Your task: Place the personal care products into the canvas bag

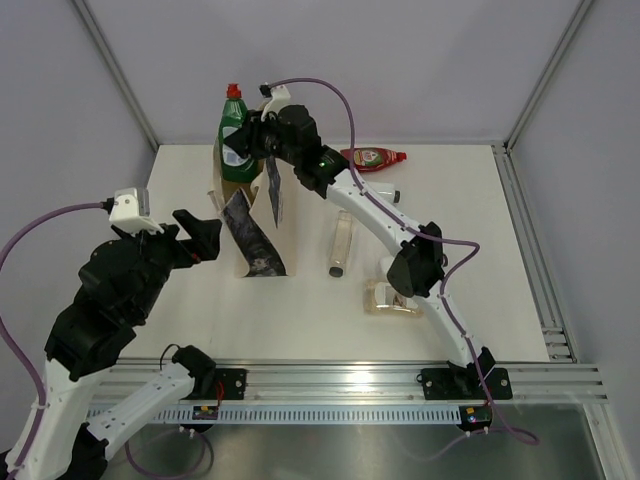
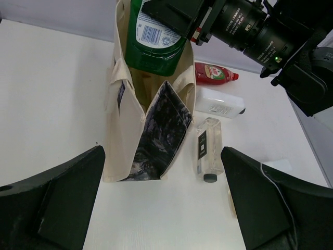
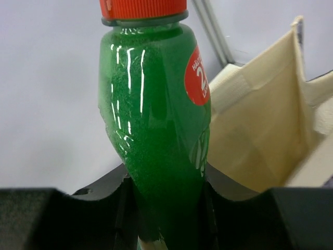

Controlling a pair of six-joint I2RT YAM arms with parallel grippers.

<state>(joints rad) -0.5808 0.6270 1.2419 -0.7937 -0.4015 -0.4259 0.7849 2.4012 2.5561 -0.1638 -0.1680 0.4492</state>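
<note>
My right gripper (image 1: 256,140) is shut on a green bottle (image 1: 233,128) with a red cap, held upright at the far end of the canvas bag (image 1: 258,215). In the left wrist view the green bottle's (image 2: 156,39) lower end sits in the open mouth of the bag (image 2: 125,130). The right wrist view shows my right gripper (image 3: 166,208) clamped on the green bottle (image 3: 156,125), with the bag (image 3: 260,135) beside it. My left gripper (image 1: 200,236) stands open, left of the bag and apart from it. Nothing lies between the left gripper's (image 2: 161,208) fingers.
Right of the bag lie a red bottle (image 1: 375,158), a white bottle (image 2: 218,102), a slim clear bottle (image 1: 341,243) and a clear amber one (image 1: 390,297) under my right arm. A metal rail runs along the table's near edge (image 1: 330,375).
</note>
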